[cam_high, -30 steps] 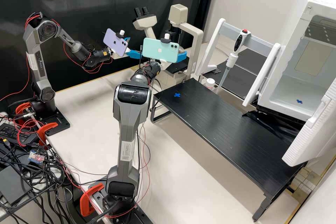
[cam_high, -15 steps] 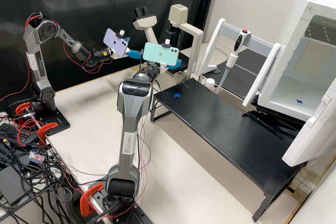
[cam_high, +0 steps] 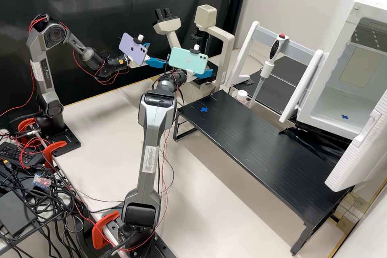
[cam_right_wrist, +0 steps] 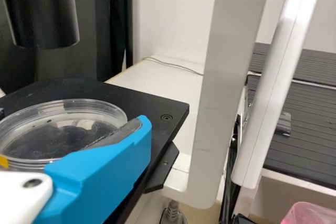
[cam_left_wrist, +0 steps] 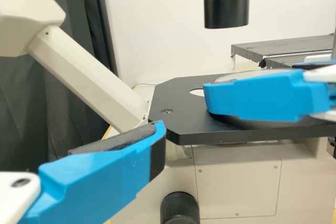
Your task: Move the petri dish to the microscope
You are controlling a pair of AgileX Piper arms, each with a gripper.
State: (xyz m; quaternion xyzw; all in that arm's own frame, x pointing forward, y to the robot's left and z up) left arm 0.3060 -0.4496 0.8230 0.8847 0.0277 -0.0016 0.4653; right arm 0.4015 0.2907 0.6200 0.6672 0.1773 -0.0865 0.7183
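Right gripper [cam_right_wrist: 71, 118] is lower now: we have it clamped across the dish [cam_right_wrist: 52, 136] at the stage [cam_right_wrist: 152, 106]. Can't tell if seated. Left gripper [cam_high: 157, 53] is spread, empty. Release looks near.

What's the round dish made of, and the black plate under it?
The round dish looks like shiny clear plastic, maybe glass: black shows through and its rim gleams. The black plate seems painted metal, smooth and dull: it barely shines and has a sunken screw.
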